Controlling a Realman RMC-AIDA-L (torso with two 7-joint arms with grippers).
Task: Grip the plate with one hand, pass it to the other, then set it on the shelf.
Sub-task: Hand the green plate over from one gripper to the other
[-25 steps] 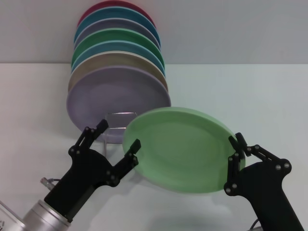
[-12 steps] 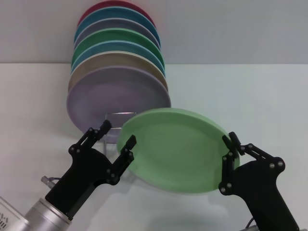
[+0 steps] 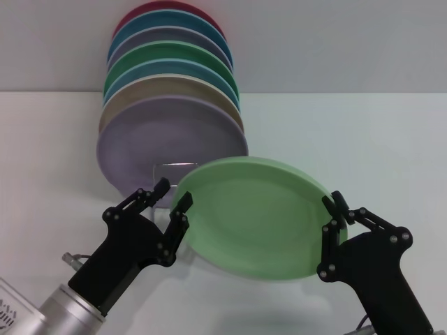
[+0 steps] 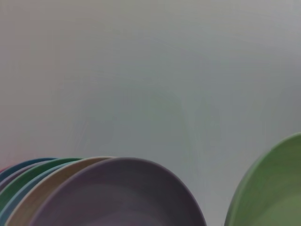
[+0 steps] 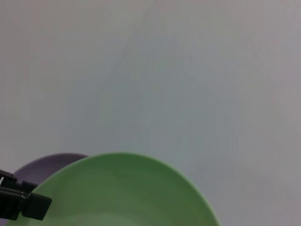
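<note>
Plate (image 3: 255, 216), the pale mint-green one, hangs tilted above the white table (image 3: 377, 139), held up between the two arms in front of the rack. The right gripper (image 3: 334, 215) has its black fingers pinched on the plate's right edge, one finger over the rim and one under it. On the opposite side the left gripper (image 3: 172, 195) sits at the plate's left rim with its fingers spread apart; one finger (image 3: 181, 203) lies right against the green edge, the other (image 3: 160, 187) stands off toward the rack, and I can't tell whether either actually presses on the plate.

Just behind the plate, the silver wire shelf (image 3: 167, 166) shows only its looped front stand, peeking out between the plate and the stack it carries. That stack stands on edge, front to back: a lilac plate (image 3: 164, 139), a beige one (image 3: 154, 89), then teal, darker green, grey-lilac, blue and a red one (image 3: 150, 8) at the very back.
</note>
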